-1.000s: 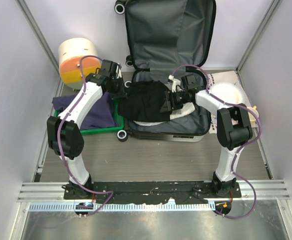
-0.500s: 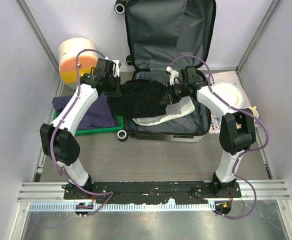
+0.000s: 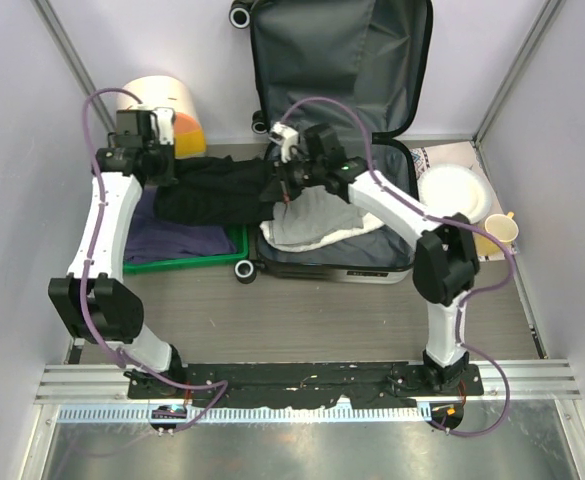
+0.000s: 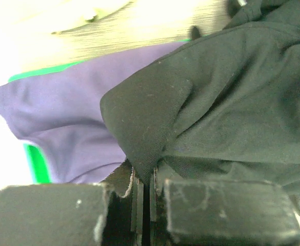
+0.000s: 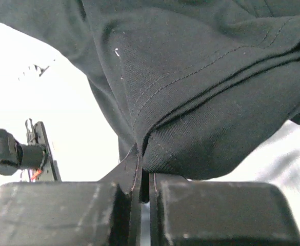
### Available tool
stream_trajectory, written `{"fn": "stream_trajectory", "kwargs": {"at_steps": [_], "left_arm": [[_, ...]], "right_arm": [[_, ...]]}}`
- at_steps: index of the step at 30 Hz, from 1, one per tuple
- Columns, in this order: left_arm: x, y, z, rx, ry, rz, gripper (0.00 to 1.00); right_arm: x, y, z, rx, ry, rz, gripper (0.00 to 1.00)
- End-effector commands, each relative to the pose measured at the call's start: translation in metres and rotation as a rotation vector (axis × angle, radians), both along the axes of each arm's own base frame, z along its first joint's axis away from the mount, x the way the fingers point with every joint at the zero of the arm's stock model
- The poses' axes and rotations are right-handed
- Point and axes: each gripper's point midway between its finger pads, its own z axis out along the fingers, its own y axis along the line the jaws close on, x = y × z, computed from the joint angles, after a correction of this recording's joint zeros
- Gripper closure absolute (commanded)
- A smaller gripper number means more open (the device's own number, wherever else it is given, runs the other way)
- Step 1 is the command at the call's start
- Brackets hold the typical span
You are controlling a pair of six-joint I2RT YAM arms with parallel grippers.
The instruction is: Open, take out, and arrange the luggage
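The luggage point(image 3: 402, 255) lies open at the table's back middle, its dark grey lined lid point(image 3: 342, 60) upright against the wall. A white garment point(image 3: 317, 225) lies in its base. A black garment point(image 3: 217, 190) hangs stretched between both grippers, over the suitcase's left edge and the green tray. My left gripper point(image 3: 157, 170) is shut on its left end; the pinched fold shows in the left wrist view point(image 4: 150, 154). My right gripper point(image 3: 284, 175) is shut on its right end, as the right wrist view point(image 5: 191, 118) shows.
A green tray point(image 3: 197, 262) left of the suitcase holds a purple garment point(image 3: 167, 240), which also shows in the left wrist view point(image 4: 62, 123). A cream-and-orange cylinder point(image 3: 172, 105) stands behind it. A white plate point(image 3: 454, 188) and a cup point(image 3: 499, 230) sit at right.
Both grippers have carried the black garment leftward, out of the suitcase toward the green tray. The grey garment on the white one in the suitcase base is now uncovered.
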Motion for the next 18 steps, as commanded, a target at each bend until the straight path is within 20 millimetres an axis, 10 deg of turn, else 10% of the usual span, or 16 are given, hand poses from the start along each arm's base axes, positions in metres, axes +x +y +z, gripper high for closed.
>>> {"fn": "stream_trajectory", "kwargs": {"at_steps": [1,8,10,11,13,18], "left_arm": [[-0.003,0.064,0.012,0.116,-0.04,0.059,1.0],[-0.007,0.127,-0.07,0.168,0.112,0.085,1.0],[-0.01,0.134,-0.088,0.161,0.158,0.089,1.0],[-0.014,0.14,-0.099,0.154,0.2,0.099,0.93],[-0.015,0.142,-0.098,0.134,0.224,0.097,0.52],[-0.012,0.124,-0.049,0.033,0.115,0.026,0.0]], "right_arm": [[0.006,0.076,0.022,0.125,-0.038,0.03,0.99],[-0.005,0.154,-0.052,0.115,0.083,0.066,0.96],[-0.008,0.158,-0.059,0.103,0.076,0.07,0.77],[-0.007,0.156,-0.057,0.1,0.067,0.066,0.53],[-0.003,0.148,-0.035,0.104,0.017,0.052,0.4],[0.031,0.091,0.023,0.118,-0.033,-0.043,0.34]]}}
